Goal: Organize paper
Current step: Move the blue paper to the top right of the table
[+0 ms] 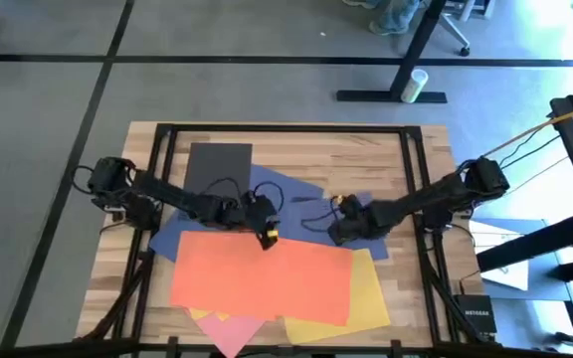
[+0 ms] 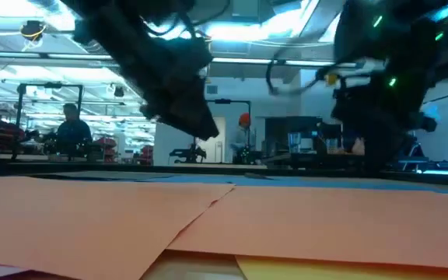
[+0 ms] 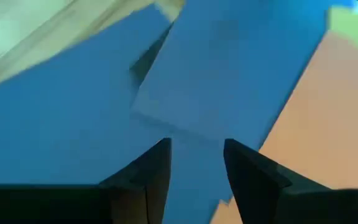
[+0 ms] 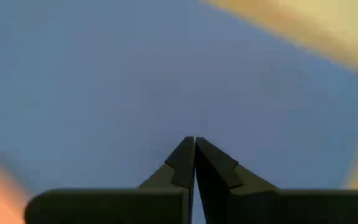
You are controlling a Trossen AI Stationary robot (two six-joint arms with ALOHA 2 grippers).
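Wooden surface [image 1: 366,149] seen from above, with overlapping paper sheets spread across its middle and near side. Black sheet [image 1: 219,164] at the far left of the pile, partly over navy blue sheets [image 1: 296,194] fanned across the centre. Large orange-red sheet [image 1: 262,278] on top toward the near edge, covering much of a yellow sheet [image 1: 366,293] that sticks out at its right and near side. Pink corner [image 1: 229,333] poking out beneath the orange-red sheet at the near edge.

Left end effector [image 1: 267,234] low over the pile, right at the far edge of the orange-red sheet where it meets the navy blue. In the left wrist view, fingers [image 3: 151,180] narrowly parted with blue paper [image 3: 216,81] showing in the gap, nothing gripped between them; orange-red paper [image 3: 328,137] off to one side.

Right end effector [image 1: 338,234] down over the navy blue paper near the far right corner of the orange-red sheet. In the right wrist view, fingertips [image 4: 184,158] pressed together tip to tip above blue paper [image 4: 135,81]; unclear whether any sheet edge is pinched.

Low view: orange-red sheets [image 2: 131,225] filling the foreground, a yellow edge [image 2: 348,268] beneath, both dark arms coming down from above.
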